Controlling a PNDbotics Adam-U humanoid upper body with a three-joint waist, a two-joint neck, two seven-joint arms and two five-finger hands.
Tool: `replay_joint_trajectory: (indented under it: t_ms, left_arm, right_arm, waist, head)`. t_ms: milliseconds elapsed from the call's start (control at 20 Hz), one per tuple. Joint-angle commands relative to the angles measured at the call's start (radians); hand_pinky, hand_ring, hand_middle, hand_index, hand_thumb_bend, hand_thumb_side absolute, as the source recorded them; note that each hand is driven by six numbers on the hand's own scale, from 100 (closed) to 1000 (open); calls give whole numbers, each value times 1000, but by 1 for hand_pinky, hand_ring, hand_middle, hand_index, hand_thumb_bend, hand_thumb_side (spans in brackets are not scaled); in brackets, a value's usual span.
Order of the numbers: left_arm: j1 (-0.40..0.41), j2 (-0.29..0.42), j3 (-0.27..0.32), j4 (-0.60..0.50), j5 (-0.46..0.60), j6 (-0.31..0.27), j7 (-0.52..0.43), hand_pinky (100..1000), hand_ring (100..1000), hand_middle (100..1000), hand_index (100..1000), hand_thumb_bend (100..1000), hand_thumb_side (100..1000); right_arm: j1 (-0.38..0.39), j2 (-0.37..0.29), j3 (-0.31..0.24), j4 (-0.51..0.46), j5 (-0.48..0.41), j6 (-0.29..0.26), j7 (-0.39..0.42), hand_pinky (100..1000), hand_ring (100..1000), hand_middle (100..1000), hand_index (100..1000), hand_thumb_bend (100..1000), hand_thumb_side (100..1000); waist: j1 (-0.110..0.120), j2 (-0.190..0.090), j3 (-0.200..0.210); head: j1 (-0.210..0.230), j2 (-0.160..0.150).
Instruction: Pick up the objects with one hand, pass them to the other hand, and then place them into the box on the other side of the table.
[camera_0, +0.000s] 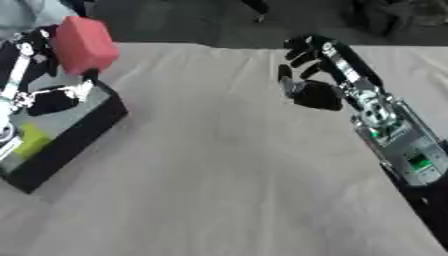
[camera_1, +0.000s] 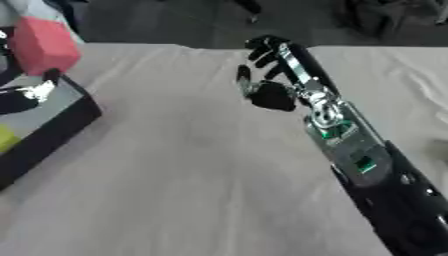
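At the far left, the left robot hand (camera_0: 61, 92) is only partly seen: silver and black links run down the picture's edge, and its thin fingers curl around the underside of a red block (camera_0: 83, 44). How much of the palm lies behind the block cannot be made out, and in the right eye view most of this hand is cut off by the frame. The red block is held above the box (camera_0: 74, 137), clear of its floor. The box is black-walled with a grey inside, set at an angle near the table's left side; its left end runs out of view. A yellow-green piece (camera_0: 31, 140) lies inside it, its shape too blurred to name.

Across the middle, the table (camera_0: 227, 175) is covered with a pale beige cloth, lightly creased.

To the right, the right robot hand (camera_1: 271, 75) hangs over the cloth with its fingers spread and relaxed, holding nothing. Its forearm, silver with green patches, runs off the lower right corner.

Beyond the table's far edge the room is dark, a grey floor with indistinct dark shapes.
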Motion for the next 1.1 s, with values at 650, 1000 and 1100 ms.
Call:
replay_joint_trajectory:
  t_ms: [650,1000,1100]
  left_arm:
    - [4,40,55,123,-242,226,-182,742,628,508,633,411,174]
    - [0,35,69,151,-314,302,-345,947,905,821,895,494,680]
    - [-3,34,73,157,-317,319,-357,956,912,826,909,499,783]
  right_arm:
    - [-12,-28,-25,-40,-31,-6,-58,605,689,661,796,100,238]
    - [-7,-30,-25,-38,-32,-2,-67,604,679,657,793,100,264]
    - [-6,-30,-25,-39,-32,-2,-68,603,678,656,793,100,268]
  waist:
    - [3,-21,0]
    - [4,-22,-2]
    - [5,-22,-2]
  head:
    - [0,-7]
    - [2,-10]
    - [3,-10]
